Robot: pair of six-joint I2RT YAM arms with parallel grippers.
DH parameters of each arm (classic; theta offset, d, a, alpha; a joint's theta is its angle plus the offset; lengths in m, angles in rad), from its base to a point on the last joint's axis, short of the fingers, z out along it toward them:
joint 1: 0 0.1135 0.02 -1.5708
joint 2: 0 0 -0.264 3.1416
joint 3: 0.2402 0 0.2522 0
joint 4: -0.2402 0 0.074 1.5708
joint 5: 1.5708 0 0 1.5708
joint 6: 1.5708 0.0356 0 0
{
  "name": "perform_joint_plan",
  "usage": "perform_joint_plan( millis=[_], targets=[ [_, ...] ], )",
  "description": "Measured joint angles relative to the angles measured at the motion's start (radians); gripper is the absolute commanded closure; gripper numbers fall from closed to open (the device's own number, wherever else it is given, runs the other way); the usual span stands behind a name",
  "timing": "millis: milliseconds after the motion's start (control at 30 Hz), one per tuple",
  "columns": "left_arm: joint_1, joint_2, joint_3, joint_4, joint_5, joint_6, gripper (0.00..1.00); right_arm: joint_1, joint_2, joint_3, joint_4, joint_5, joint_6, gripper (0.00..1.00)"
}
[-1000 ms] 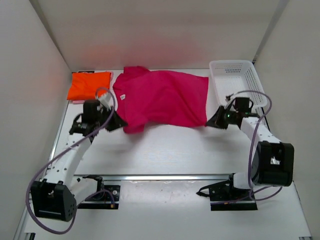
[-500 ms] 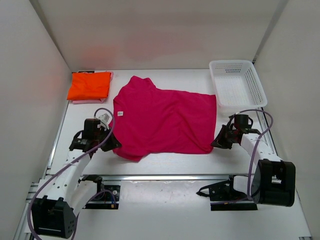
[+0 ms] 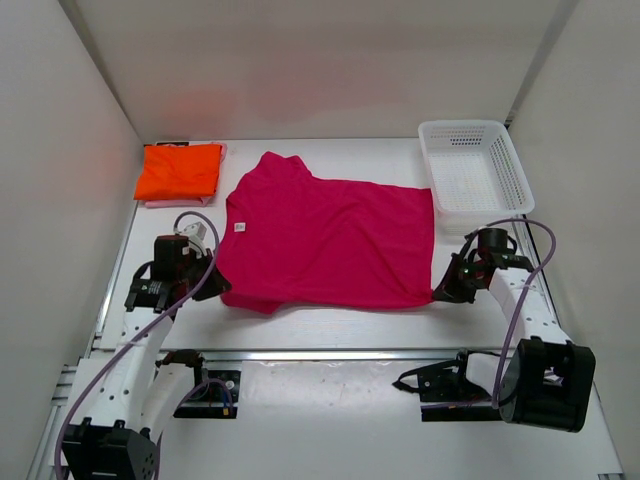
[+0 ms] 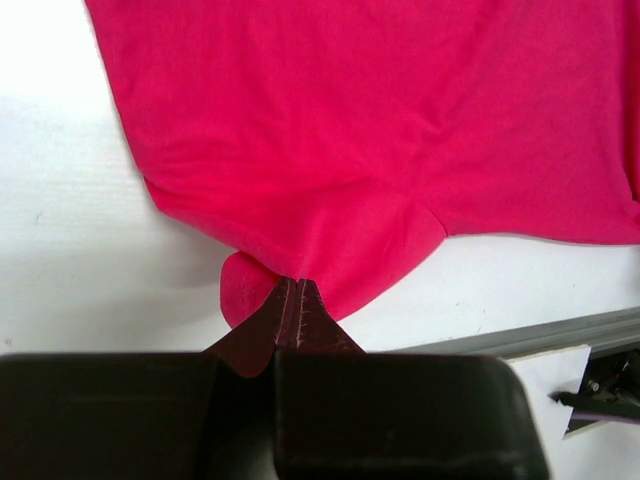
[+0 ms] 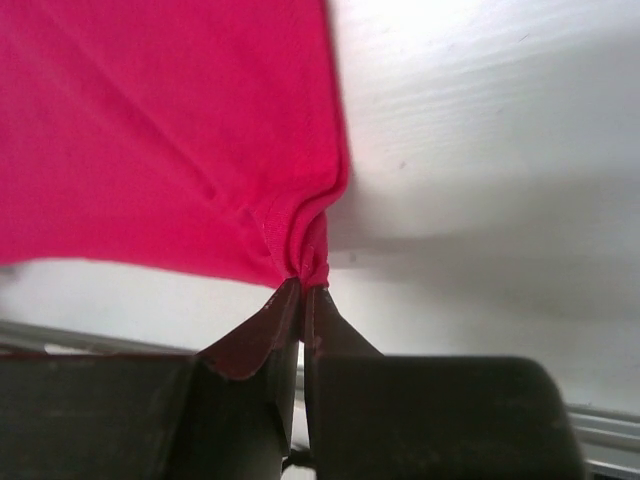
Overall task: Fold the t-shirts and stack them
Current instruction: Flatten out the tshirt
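On the white table (image 3: pixel 340 325), between our two arms, the deep magenta t-shirt (image 3: pixel 325 240) lies spread almost flat. Its neck end points left, and its far right corner sits just beside the mesh basket (image 3: pixel 475 126). At the far left corner the orange t-shirt (image 3: pixel 178 170) rests folded on the light pink t-shirt (image 3: pixel 150 203), of which only a thin edge shows.

Our left gripper (image 4: pixel 297 300) is clamped on a small pinch of magenta cloth at the near left, on what looks like the sleeve. Our right gripper (image 5: pixel 303 290) is clamped on the near right corner, right at the stitched hem. In both wrist views the jaws meet with only cloth between them.

We judge this shirt light, limp and thin (nothing in it would hold a shape by itself). Lifted, it should sag between our two grips and drag along the table wherever it is not carried. A pinch this small could slip, so we favour the doubled seams: the hem corner, the sleeve edge, the shoulder. Both grips lie on the near edge, which suits carrying that edge across to the far one. Because it is the largest of the three, it probably needs a further fold before it goes on the stack.
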Motion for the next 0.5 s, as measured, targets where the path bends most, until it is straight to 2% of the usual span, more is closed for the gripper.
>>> perform_joint_plan(
  millis=[233,500],
  targets=[
    [-0.021,-0.011,0.054,-0.087,-0.01,0.015,1.0,0.049,-0.032,0.011,-0.114,0.001,-0.003,1.0],
    [-0.048,-0.051,0.084,-0.113,-0.034,0.026,1.0,0.013,-0.089,0.04,-0.222,0.006,-0.034,1.0]
  ],
)
